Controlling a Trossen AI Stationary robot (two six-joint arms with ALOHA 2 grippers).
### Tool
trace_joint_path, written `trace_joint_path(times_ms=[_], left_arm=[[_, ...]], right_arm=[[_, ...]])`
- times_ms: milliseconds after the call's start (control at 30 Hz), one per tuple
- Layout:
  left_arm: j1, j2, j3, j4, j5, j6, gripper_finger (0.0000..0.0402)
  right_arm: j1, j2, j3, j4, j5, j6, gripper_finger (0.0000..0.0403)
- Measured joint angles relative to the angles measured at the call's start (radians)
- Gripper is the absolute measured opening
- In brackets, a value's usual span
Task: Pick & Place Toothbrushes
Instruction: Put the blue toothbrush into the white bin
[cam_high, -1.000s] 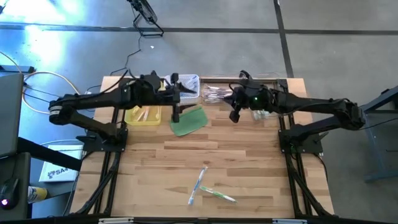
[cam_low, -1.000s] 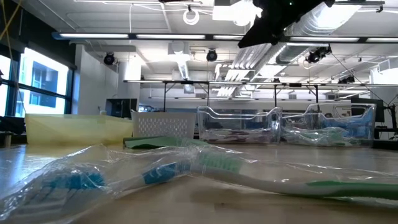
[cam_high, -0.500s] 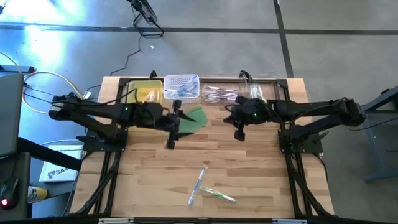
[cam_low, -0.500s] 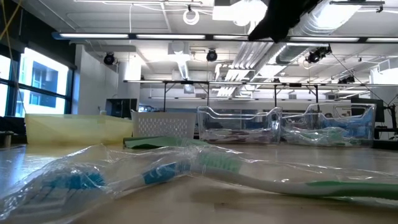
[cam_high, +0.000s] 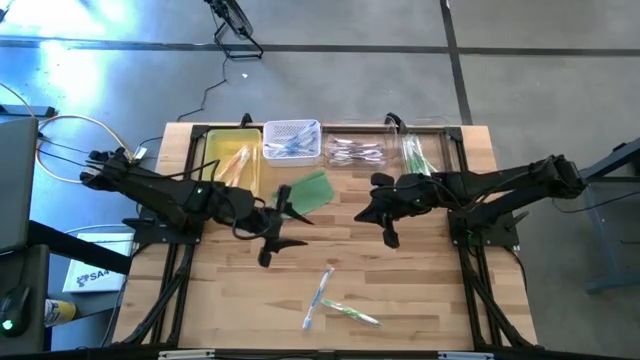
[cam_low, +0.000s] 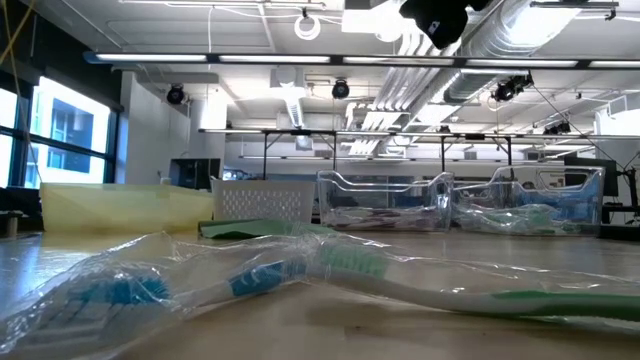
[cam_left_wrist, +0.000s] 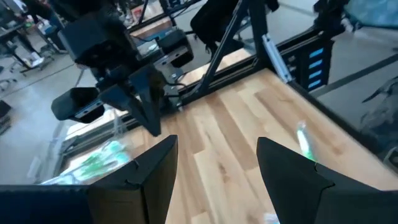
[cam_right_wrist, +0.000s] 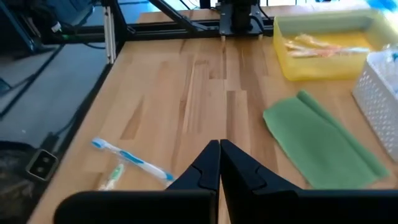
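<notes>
Two toothbrushes (cam_high: 330, 299) lying crossed at 6 o'clock; left gripper (cam_high: 272, 249) spread, right gripper (cam_high: 390, 237) pressed together; grabbing both together is the risk.

Hidden, cropped and unreadable parts

From overhead, the toothbrushes (cam_high: 340, 300) near the tabletop (cam_high: 400, 290) front edge are too small to show wrappers or bristles, and the bins (cam_high: 352, 149) along the far edge hold contents too small to count. In the low view only a dark piece of one arm (cam_low: 435, 18) shows at the top edge, and the wrapped brushes run off both sides. In the left wrist view one toothbrush (cam_left_wrist: 305, 140) is a blur. In the right wrist view the white basket (cam_right_wrist: 379, 87) is cut by the edge.
</notes>
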Motion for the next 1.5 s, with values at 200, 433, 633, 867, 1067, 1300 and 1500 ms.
trace_joint_path(times_ms=[200, 433, 633, 867, 1067, 1300, 1500], left_arm=[[-0.004, -0.002, 0.000, 0.000, 0.003, -0.070, 0.0213], [-0.007, -0.003, 0.000, -0.004, 0.002, -0.071, 0.0213], [-0.073, -0.003, 0.000, -0.018, -0.108, -0.062, 0.0213], [-0.173, -0.003, 0.000, -0.080, -0.323, -0.047, 0.0213], [-0.194, -0.003, 0.000, -0.081, -0.364, -0.048, 0.0213], [-0.191, 0.017, 0.002, -0.047, -0.352, -0.023, 0.0213], [-0.191, 0.070, 0.001, -0.002, -0.335, -0.025, 0.0213]], right_arm=[[0.000, -0.007, 0.000, -0.001, 0.005, 0.038, 0.0003], [0.064, -0.060, 0.000, 0.047, 0.122, -0.024, 0.0003], [0.131, -0.119, 0.000, 0.077, 0.214, -0.087, 0.0003], [0.177, -0.219, -0.082, 0.117, 0.273, -0.083, 0.0003], [0.210, -0.330, -0.243, 0.284, 0.297, -0.061, 0.0003], [0.247, -0.430, -0.424, 0.604, 0.229, -0.094, 0.0003], [0.266, -0.473, -0.551, 0.845, 0.105, -0.095, 0.0003]])
